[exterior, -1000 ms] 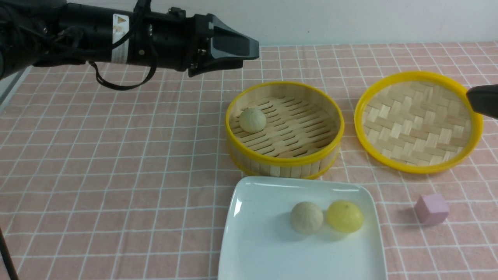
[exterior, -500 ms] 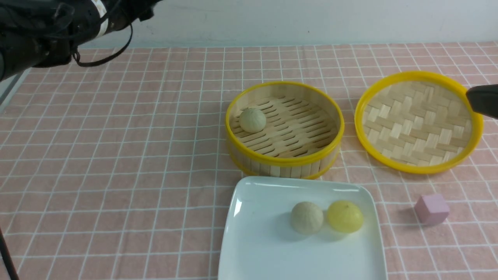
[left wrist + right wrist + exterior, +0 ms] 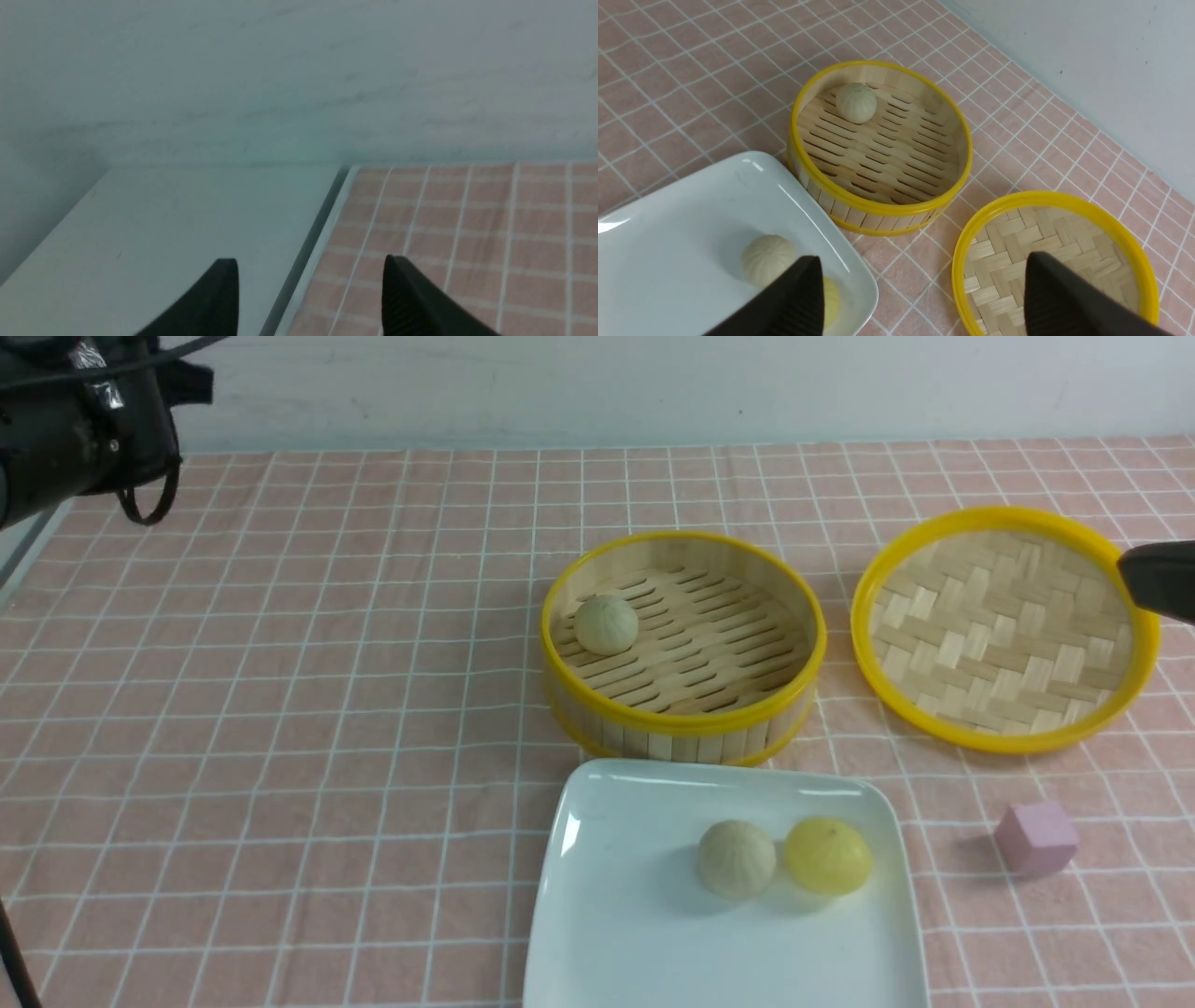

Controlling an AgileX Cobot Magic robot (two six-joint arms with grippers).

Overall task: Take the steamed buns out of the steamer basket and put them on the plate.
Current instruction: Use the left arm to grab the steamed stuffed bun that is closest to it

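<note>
Left arm [image 3: 75, 429] has withdrawn to the far left, left gripper [image 3: 309, 268] parted and empty, right gripper [image 3: 923, 261] likewise agape, leaving one beige bun [image 3: 606, 623] in the steamer basket [image 3: 686, 721], with the second beige bun [image 3: 736, 858] and yellow bun [image 3: 827, 855] on the plate [image 3: 625, 933]; one transfer judged outstanding.

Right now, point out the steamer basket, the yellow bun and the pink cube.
steamer basket [image 3: 684, 723], front view, on its near yellow rim.
yellow bun [image 3: 828, 856], front view, on its middle.
pink cube [image 3: 1036, 840], front view, on its middle.
</note>
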